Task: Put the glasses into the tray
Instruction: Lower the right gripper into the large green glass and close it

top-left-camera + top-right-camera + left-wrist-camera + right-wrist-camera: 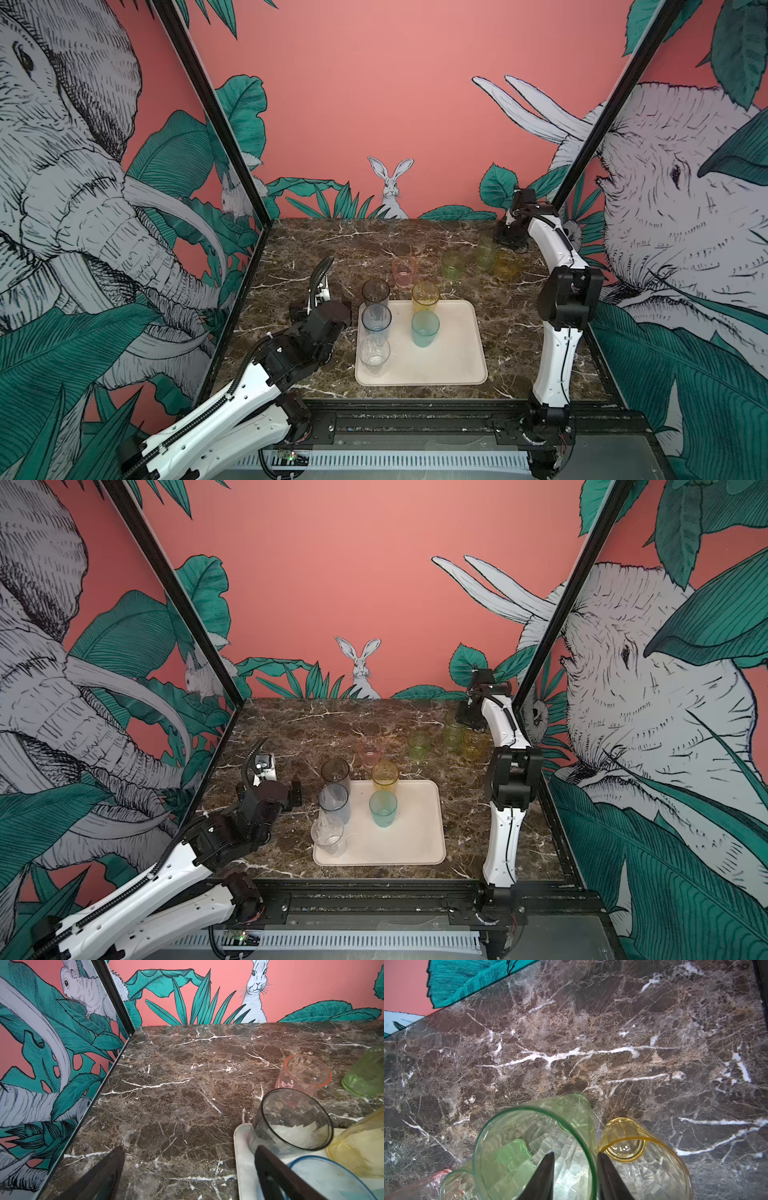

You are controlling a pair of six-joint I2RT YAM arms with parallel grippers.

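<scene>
The cream tray holds the smoky grey, blue, clear, amber and teal glasses. On the marble beyond it stand a pink glass, a short green one, a tall green one and a yellow one. My right gripper straddles the tall green glass's wall. One finger is inside, clear of the wall, the other outside beside the yellow glass. My left gripper stands wide open and empty left of the tray.
The side wall panels and black frame posts close in the table on both sides. The right arm stands along the table's right edge. In the left wrist view the grey glass sits at the tray's corner.
</scene>
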